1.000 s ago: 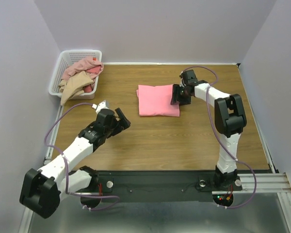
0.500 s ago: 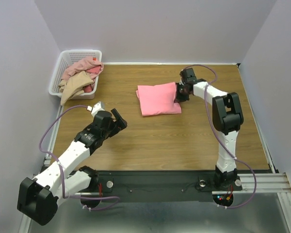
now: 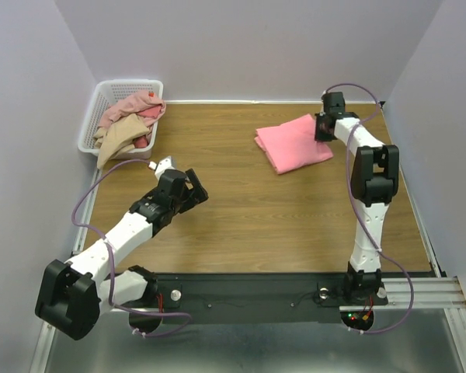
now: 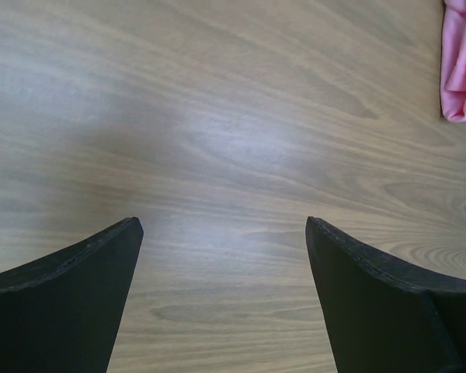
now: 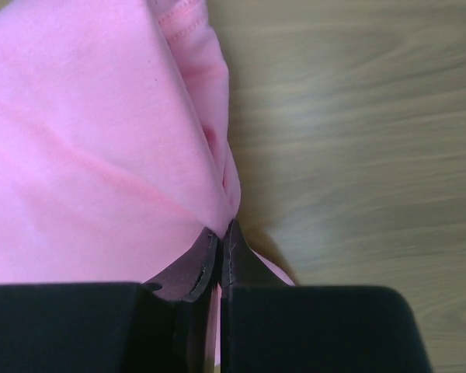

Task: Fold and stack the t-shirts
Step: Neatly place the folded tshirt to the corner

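now farther right: salmon-pink t-shirt (image 3: 293, 148) in right end effector (image 5: 220, 245)

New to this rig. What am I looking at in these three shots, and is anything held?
The left arm and right arm are robot arms bolted at the near edge of a wooden table. The wide picture looks down from above and behind them. The other two come from a camera on each wrist, looking past its own fingers. The left pincer is open over bare wood and holds nothing. The right pincer is shut on the edge of a folded pink t-shirt at the far right. A white basket in the far left corner holds more crumpled shirts.
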`<action>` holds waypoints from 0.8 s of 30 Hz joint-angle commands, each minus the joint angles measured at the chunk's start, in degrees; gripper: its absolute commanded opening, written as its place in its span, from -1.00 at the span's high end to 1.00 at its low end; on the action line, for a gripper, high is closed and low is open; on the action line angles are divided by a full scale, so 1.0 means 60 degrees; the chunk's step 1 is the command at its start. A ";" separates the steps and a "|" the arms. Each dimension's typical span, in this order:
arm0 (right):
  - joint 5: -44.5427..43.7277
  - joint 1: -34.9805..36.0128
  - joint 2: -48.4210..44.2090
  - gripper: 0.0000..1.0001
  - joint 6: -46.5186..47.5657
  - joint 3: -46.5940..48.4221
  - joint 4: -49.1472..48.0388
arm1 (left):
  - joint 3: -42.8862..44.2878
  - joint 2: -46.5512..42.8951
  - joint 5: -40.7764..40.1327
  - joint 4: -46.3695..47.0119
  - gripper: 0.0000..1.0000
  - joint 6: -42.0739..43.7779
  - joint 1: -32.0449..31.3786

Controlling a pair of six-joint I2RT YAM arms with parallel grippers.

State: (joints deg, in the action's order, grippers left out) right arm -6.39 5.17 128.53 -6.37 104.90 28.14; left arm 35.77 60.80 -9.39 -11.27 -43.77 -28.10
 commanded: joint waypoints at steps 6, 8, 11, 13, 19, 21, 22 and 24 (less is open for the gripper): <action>-0.1394 -0.1695 0.1208 0.99 0.1647 0.2041 -0.0032 | 0.1522 0.0486 -0.0383 0.1204 -0.97 0.1010 0.0010; -0.1818 -0.2105 0.1545 0.99 0.1793 0.2700 -0.0032 | 0.1713 0.0720 -0.0515 0.1219 -0.97 0.1098 0.0010; -0.1806 -0.2618 0.1898 0.99 0.1853 0.3593 -0.0032 | 0.1860 0.0985 -0.0560 0.1248 -0.97 0.1128 0.0025; -0.1674 -0.2912 0.2249 0.99 0.1810 0.3960 -0.0047 | 0.1948 0.1263 -0.0501 0.1306 -0.97 0.1143 0.0039; -0.1731 -0.3278 0.2938 0.99 0.1852 0.5162 -0.0047 | 0.2212 0.1791 -0.0428 0.1351 -0.97 0.1201 0.0054; -0.2009 -0.3380 0.3100 0.99 0.2013 0.5323 -0.0047 | 0.2271 0.1850 -0.0471 0.1307 -0.97 0.1216 0.0039; -0.2069 -0.3425 0.3129 0.99 0.2043 0.5324 -0.0047 | 0.2271 0.1835 -0.0486 0.1307 -0.97 0.1230 0.0054; -0.2069 -0.3483 0.3144 0.99 0.2014 0.5368 -0.0047 | 0.2271 0.1821 -0.0515 0.1321 -0.97 0.1245 0.0054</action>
State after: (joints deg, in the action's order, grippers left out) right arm -16.60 -15.55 146.82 4.47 134.21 29.32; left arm 46.57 72.55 -11.03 -4.95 -37.58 -28.01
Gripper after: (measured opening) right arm 0.039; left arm 0.985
